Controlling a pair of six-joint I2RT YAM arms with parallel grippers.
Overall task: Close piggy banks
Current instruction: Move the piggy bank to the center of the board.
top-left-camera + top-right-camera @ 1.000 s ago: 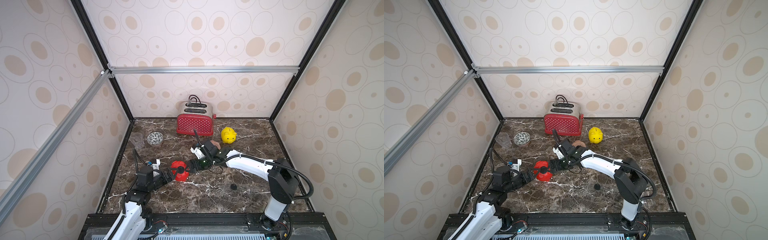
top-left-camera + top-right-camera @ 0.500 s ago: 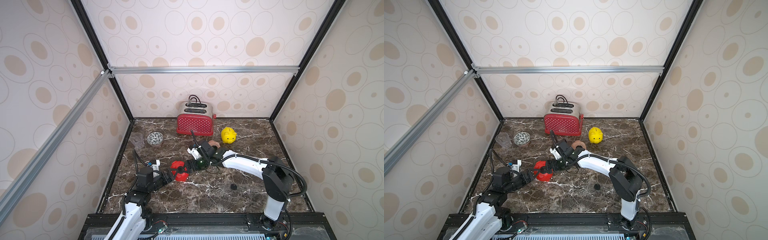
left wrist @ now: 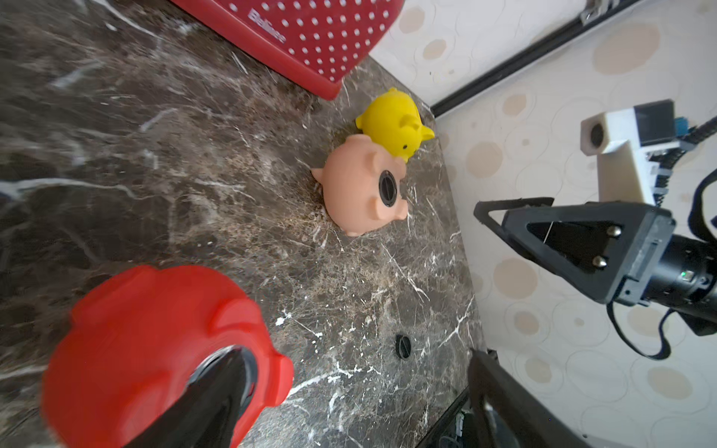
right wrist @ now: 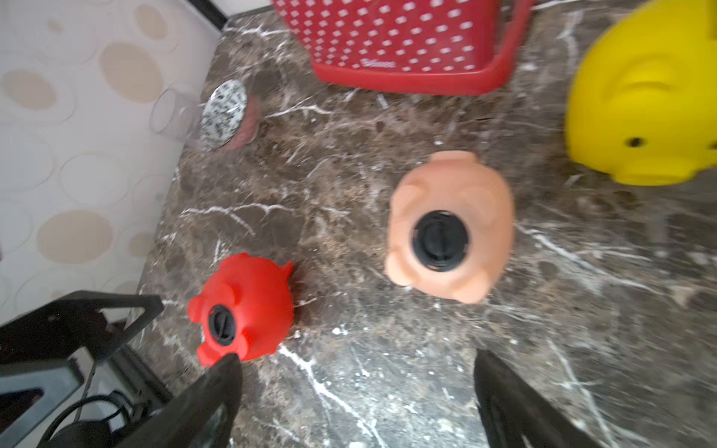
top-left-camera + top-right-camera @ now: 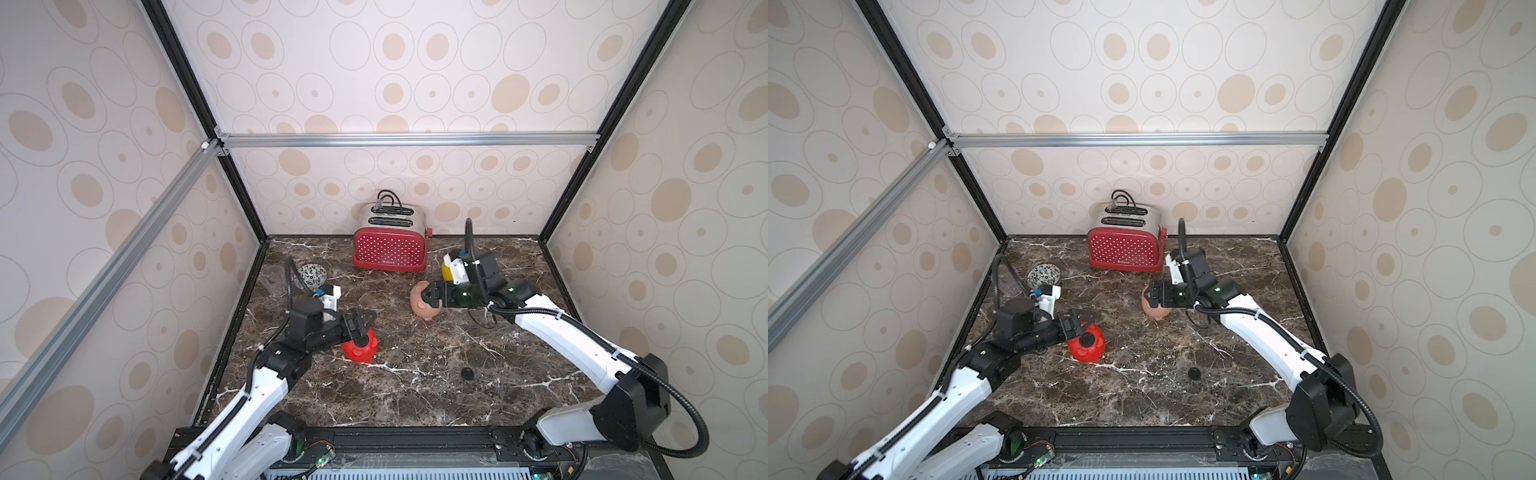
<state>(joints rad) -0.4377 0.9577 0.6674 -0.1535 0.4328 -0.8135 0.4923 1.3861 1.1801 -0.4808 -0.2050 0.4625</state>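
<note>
The red piggy bank [image 5: 359,348] [image 5: 1087,344] lies belly up at the left, a black plug in its belly hole [image 4: 221,324]. My left gripper [image 5: 364,323] [image 3: 349,395] is open over it, and its fingers are raised clear of that plug. The peach-pink piggy bank [image 5: 419,302] [image 4: 450,229] lies mid-table with a black plug in its belly. My right gripper [image 5: 430,294] [image 4: 357,388] is open just in front of that belly, nothing between its fingers. The yellow piggy bank [image 3: 394,124] [image 4: 640,108] stands behind, mostly hidden by the right wrist in a top view [image 5: 446,272].
A loose black plug [image 5: 467,373] [image 5: 1193,373] lies on the marble toward the front. The red polka-dot toaster [image 5: 390,249] stands at the back wall. A patterned bowl [image 5: 312,274] and a clear cup [image 5: 274,280] sit at the back left.
My right gripper has pulled away from the red piggy bank, back and to the right, and now faces the peach-pink one. The left gripper has also lifted away from the red pig.
</note>
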